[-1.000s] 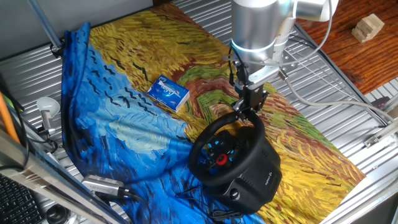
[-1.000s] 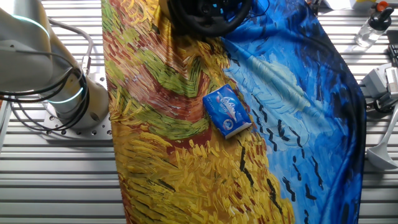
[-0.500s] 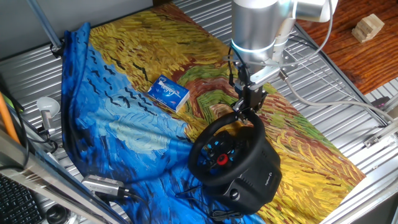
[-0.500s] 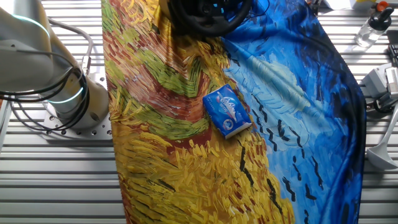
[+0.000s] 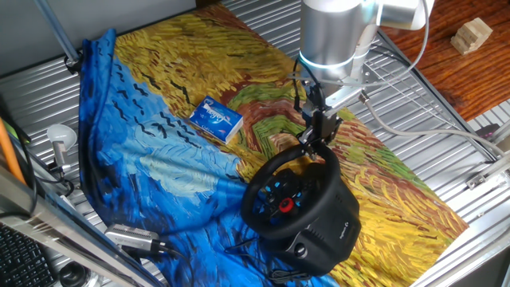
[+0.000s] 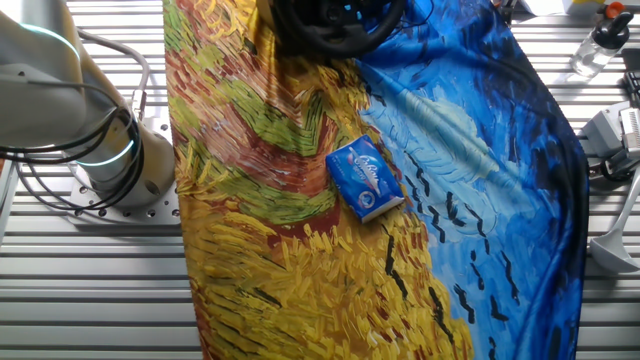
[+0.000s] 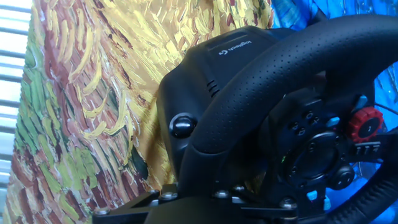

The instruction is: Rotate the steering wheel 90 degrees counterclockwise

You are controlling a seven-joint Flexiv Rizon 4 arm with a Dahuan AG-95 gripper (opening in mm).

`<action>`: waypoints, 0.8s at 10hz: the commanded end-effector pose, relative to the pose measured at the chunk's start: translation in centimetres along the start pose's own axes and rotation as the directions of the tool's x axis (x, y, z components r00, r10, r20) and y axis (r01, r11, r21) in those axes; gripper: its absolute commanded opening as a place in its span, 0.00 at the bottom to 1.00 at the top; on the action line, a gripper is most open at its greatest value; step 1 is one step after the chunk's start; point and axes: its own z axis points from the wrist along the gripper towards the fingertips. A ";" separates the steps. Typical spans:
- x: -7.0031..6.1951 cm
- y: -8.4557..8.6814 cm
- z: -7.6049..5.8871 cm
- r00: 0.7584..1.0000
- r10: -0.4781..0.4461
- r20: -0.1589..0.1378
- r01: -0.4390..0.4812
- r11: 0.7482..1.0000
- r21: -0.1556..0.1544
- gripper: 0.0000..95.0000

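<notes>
One steering wheel [image 5: 288, 198], one blue box [image 5: 216, 119], jaws at rim, grip state unclear

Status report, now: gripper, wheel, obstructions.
Gripper at the steering wheel top rim; jaw state unclear. Wheel upright on its base. Blue-and-white box apart, nothing blocking.

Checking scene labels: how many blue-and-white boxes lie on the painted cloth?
1. The blue-and-white box lies on the cloth, apart from the steering wheel. Another could hide behind the wheel's base.
</notes>
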 end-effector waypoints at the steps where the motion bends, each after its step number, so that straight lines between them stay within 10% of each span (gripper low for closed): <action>1: -0.1 -0.2 0.2 1.000 -0.007 0.000 0.007 1.000 0.013 0.00; 8: 0.1 -0.4 0.7 1.000 -0.028 -0.002 0.028 0.999 0.042 0.00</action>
